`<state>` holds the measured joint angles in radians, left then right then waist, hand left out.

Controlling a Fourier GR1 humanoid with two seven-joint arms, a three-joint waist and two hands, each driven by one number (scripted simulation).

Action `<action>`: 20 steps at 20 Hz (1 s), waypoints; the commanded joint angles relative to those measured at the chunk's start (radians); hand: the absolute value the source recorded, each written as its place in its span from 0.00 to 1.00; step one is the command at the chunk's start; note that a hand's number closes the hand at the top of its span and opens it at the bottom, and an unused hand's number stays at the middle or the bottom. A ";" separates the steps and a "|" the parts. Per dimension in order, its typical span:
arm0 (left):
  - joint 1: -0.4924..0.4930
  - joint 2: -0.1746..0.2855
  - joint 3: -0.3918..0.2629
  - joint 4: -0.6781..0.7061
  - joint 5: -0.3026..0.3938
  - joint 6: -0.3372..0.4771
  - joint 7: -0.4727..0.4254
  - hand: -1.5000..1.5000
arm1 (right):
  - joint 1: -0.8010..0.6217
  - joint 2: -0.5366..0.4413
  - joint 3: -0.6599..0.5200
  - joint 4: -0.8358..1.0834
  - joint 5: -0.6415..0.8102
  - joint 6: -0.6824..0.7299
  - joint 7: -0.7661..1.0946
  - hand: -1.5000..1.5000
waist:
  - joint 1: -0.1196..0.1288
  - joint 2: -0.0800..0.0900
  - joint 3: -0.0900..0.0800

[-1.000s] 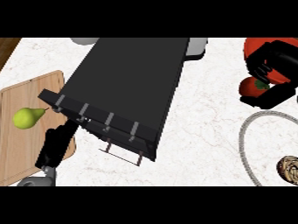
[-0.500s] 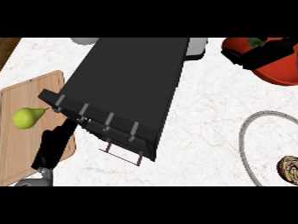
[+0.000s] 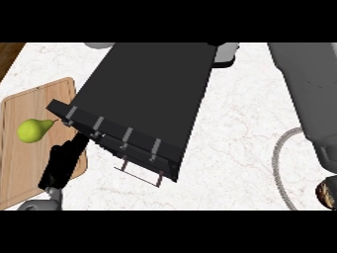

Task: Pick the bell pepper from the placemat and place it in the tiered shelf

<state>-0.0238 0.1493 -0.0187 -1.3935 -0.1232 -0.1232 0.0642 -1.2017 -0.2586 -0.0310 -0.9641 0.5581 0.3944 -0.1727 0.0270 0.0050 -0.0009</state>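
The black tiered shelf [image 3: 145, 101] lies slanted across the middle of the counter, its metal-railed lower edge towards me. My right forearm [image 3: 313, 94] runs grey down the right side from the top to the lower right, and the bell pepper doesn't show. The round placemat [image 3: 279, 163] shows only as a pale curved rim at the right, partly behind that forearm. My left hand [image 3: 63, 165] rests at the lower left, fingers straight, just below the shelf's near corner and holding nothing.
A wooden cutting board [image 3: 14, 163] lies at the left with a green pear [image 3: 32, 130] on it. A brown round item [image 3: 333, 195] sits inside the placemat's rim at the lower right. A grey object [image 3: 226, 55] stands behind the shelf's far end.
My right arm has swung down over the right side. The red bell pepper, visible at the top right before, has passed out of view. The left hand has stayed put.
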 commanded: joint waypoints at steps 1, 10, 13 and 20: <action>0.038 -0.024 -0.023 -0.024 -0.021 0.018 -0.001 0.50 | -0.077 0.050 0.031 0.120 0.053 -0.063 -0.053 1.00 | 0.000 0.000 0.000; 0.017 -0.022 -0.007 0.023 -0.015 0.008 -0.034 0.50 | -0.191 0.225 0.105 0.313 0.140 -0.143 -0.055 1.00 | 0.002 0.002 0.000; -0.001 -0.004 0.006 0.025 -0.001 -0.014 -0.014 0.50 | -0.225 0.248 0.104 0.416 0.167 -0.174 -0.076 1.00 | 0.008 0.005 0.000; -0.043 -0.019 -0.013 0.024 -0.005 -0.021 -0.015 0.50 | -0.136 0.255 -0.010 0.523 -0.111 0.020 -0.036 0.00 | 0.060 0.021 -0.001</action>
<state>-0.0519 0.1385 -0.0208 -1.3736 -0.1270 -0.1375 0.0585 -1.4223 -0.0699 0.0281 -0.5488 0.5932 0.3266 -0.2477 0.0519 -0.0143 0.0063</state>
